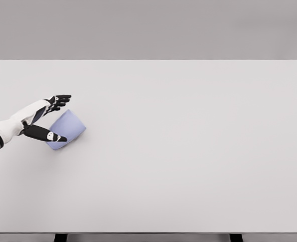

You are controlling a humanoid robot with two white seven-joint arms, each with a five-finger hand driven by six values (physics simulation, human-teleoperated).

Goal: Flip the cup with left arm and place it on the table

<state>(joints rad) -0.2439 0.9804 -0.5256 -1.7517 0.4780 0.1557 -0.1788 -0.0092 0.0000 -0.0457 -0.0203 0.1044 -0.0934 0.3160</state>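
Note:
A pale blue cup (68,128) lies tilted on the white table (189,151) at the left side. My left hand (58,117) reaches in from the left edge and straddles the cup. Its black fingers (61,100) extend above the cup's far side and the thumb (45,134) crosses the near side. The fingers are spread around the cup and do not look closed on it. The right arm is out of view.
The table's far edge runs across the top and its front edge along the bottom, where two dark legs (61,237) show. A grey wall stands behind.

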